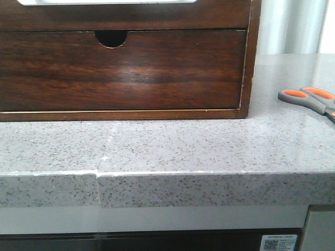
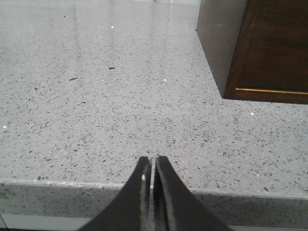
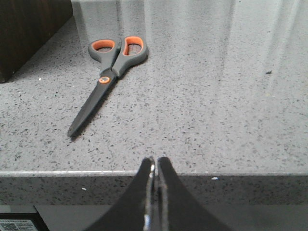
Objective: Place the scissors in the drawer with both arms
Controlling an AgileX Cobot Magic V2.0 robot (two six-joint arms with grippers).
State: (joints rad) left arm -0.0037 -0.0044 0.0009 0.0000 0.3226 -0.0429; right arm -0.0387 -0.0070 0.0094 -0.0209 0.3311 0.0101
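Note:
The scissors (image 1: 310, 99) lie flat on the speckled grey counter, right of the wooden chest, partly cut off by the front view's right edge. In the right wrist view the scissors (image 3: 113, 63) show whole, blades closed, grey handles lined in orange pointing away from my right gripper (image 3: 156, 160). That gripper is shut and empty, hovering over the counter's front edge. The drawer (image 1: 125, 16) is the taller dark brown front at the bottom of the chest, closed, with a half-round finger notch in its top edge. My left gripper (image 2: 153, 159) is shut and empty, near the counter's front edge, left of the chest.
A low front with a wide cut-out along its top edge sits above the drawer. The chest's corner (image 2: 231, 53) stands ahead of the left gripper, and its side (image 3: 26, 33) is beside the scissors. The counter's front edge (image 1: 167, 175) has a seam.

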